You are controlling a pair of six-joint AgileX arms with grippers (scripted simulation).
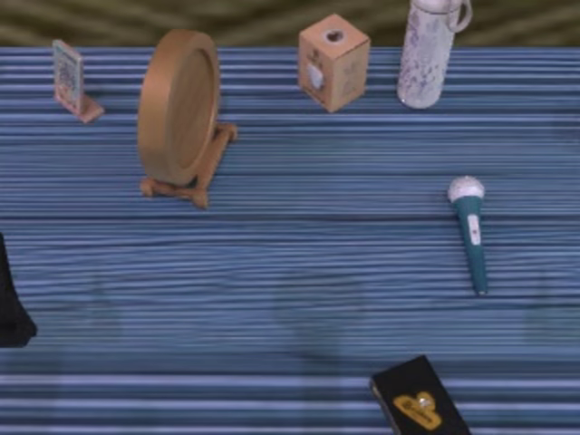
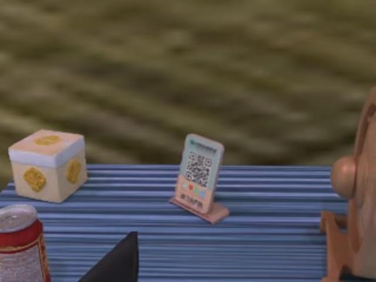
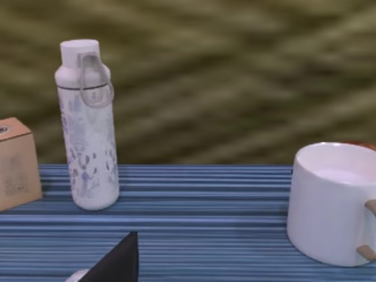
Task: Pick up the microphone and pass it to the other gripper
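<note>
The microphone [image 1: 472,237] lies flat on the blue striped table [image 1: 299,272] at the right. Its round white speckled head points to the far side and its teal handle to the near side. Nothing touches it. My left arm [image 1: 11,313] shows only as a black shape at the table's left edge, far from the microphone. My right arm is out of the top view. Each wrist view shows one black pointed finger, the left one [image 2: 120,264] and the right one [image 3: 120,261], over bare table. A pale rounded bit [image 3: 79,275] sits beside the right finger.
Along the far side stand a QR sign [image 1: 71,80], a round wooden disc on a stand [image 1: 181,109], a cardboard box [image 1: 333,62] and a white speckled bottle [image 1: 430,50]. A black case [image 1: 419,403] lies at the near edge. A white mug [image 3: 332,202] and a red can [image 2: 20,244] show in the wrist views.
</note>
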